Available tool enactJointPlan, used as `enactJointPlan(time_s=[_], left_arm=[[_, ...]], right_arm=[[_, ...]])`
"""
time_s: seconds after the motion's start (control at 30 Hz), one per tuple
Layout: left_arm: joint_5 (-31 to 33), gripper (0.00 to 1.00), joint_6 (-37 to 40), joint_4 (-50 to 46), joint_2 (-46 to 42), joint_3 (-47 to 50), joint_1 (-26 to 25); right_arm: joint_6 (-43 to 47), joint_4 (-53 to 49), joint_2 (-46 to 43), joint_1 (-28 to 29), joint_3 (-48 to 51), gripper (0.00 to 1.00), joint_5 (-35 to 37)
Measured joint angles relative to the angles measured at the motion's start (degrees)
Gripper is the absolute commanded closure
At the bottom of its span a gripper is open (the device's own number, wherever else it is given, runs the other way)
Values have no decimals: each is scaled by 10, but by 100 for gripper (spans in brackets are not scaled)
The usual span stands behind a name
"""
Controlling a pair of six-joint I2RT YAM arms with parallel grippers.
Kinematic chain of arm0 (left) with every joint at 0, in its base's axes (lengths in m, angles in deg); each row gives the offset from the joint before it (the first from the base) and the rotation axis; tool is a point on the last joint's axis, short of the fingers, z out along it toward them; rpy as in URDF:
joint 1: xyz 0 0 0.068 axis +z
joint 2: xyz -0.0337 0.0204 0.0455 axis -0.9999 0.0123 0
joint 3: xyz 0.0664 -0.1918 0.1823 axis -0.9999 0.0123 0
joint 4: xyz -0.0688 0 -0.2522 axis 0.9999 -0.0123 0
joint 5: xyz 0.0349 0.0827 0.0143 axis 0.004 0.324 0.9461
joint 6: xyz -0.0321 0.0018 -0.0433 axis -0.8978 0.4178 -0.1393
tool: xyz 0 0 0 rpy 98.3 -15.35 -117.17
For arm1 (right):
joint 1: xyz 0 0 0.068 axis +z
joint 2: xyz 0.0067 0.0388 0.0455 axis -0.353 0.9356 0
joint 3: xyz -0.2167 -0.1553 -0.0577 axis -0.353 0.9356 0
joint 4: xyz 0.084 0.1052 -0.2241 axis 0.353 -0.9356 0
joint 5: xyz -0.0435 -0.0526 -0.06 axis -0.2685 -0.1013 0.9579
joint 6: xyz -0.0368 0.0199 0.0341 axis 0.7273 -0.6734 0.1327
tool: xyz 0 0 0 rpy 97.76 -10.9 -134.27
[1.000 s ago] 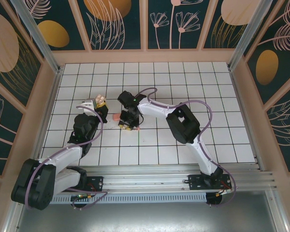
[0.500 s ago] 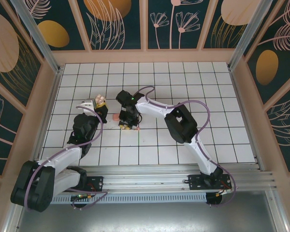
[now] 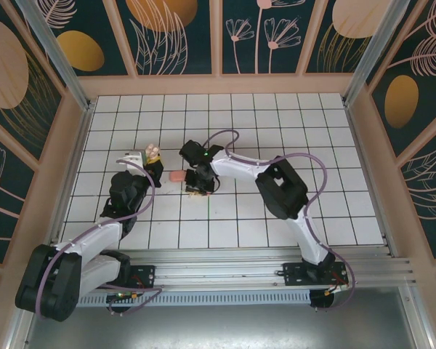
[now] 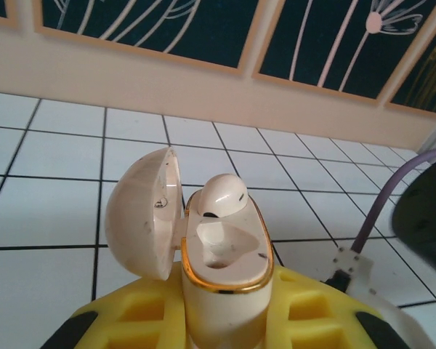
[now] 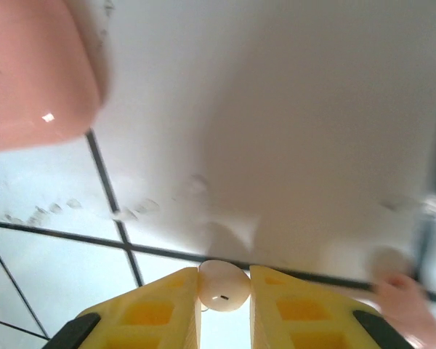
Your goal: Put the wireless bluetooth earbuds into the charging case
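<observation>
The right claw (image 5: 224,291) has closed onto a pale earbud (image 5: 223,285) and shifted toward 3 o'clock over the surface (image 3: 312,145). At its 10 o'clock, the left claw (image 4: 225,320) grips the open charging case (image 4: 225,287), which has a seated bud (image 4: 221,195). Pickup appears complete; insertion remains.

The left arm (image 3: 94,243) reaches from the near-left corner of the table (image 3: 320,138) toward its left middle, and the left gripper (image 3: 148,163) is clamped on the base of an open case (image 4: 225,254), a yellow finger (image 4: 131,320) on either side. The right arm (image 3: 280,187) bends in from the table's near-right edge, elbow raised, wrist tipped down just left of the table's centre. The right gripper (image 3: 198,187) hangs low over the table, pinching a pale bud (image 5: 223,286) between its yellow fingertips.
</observation>
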Motion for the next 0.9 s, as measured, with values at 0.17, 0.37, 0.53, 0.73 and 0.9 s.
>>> enactJointPlan(time_s=[0.17, 0.37, 0.53, 0.73, 0.9], left_arm=[[-71, 88, 5, 15, 29, 0, 0], [-171, 88, 14, 35, 75, -14, -1], [-241, 88, 55, 44, 96, -37, -21], [-315, 88, 128, 54, 122, -54, -61], [-355, 88, 171, 69, 150, -57, -73]], right_arm=[[50, 52, -121, -10, 109, 79, 49], [126, 130, -273, -30, 206, 79, 95], [195, 178, -364, -43, 269, 79, 117], [270, 222, -447, -45, 322, 79, 122], [318, 255, -495, -45, 342, 79, 112]])
